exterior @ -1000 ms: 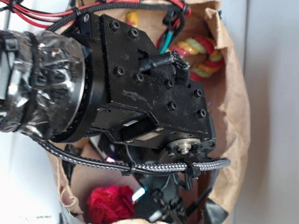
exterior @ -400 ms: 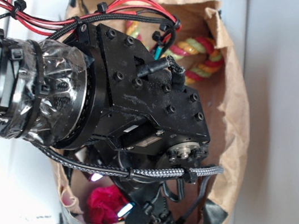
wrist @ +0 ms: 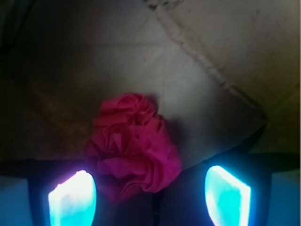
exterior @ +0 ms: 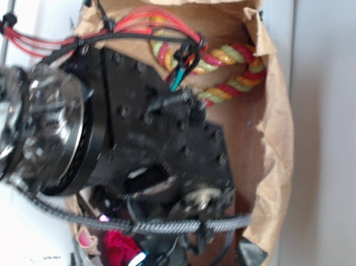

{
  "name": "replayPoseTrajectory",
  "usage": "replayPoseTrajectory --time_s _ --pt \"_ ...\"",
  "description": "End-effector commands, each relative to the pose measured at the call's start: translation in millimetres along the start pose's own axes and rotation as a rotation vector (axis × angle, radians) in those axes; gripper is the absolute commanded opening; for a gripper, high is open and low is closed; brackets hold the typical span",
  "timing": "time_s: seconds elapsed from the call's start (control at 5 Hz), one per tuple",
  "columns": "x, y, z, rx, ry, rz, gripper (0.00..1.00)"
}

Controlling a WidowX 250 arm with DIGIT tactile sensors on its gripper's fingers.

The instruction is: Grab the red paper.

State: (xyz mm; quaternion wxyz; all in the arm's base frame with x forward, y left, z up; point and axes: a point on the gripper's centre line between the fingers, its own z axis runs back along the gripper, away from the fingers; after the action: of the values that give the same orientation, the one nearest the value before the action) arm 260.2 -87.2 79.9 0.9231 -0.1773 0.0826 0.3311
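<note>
Arm: in the exterior view we see the black wrist housing (exterior: 154,149) at centre left, blurred, lower in the frame than a second ago and now covering most of the bag's lower half.
Red paper: the red paper (exterior: 118,251) shows at lower centre of the exterior view, on the floor of the brown paper bag (exterior: 278,150); less of it shows than a second ago. In the wrist view we find it at centre, crumpled, reaching down between the two lit fingertips (wrist: 73,197).
Gripper: the gripper (wrist: 150,195) stands wide open, its pads well apart on either side of the wad, holding nothing.
Rope toy: the red-yellow-green rope toy (exterior: 233,70) lies at upper centre right, more exposed than before.
Reading: we judge the descent onto the paper nearly complete; closing the gripper remains.
Risk: we expect the thin wad may slip or compress unevenly.
</note>
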Motion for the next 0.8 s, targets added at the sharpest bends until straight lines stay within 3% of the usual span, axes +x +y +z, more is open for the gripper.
replayPoseTrajectory --time_s 0.0,0.6 --pt "-8.8 -15.2 -13.2 -0.022 -0.059 -0.090 1.00" --pt "-9.2 -4.8 -48.1 0.080 -0.027 -0.074 1.00"
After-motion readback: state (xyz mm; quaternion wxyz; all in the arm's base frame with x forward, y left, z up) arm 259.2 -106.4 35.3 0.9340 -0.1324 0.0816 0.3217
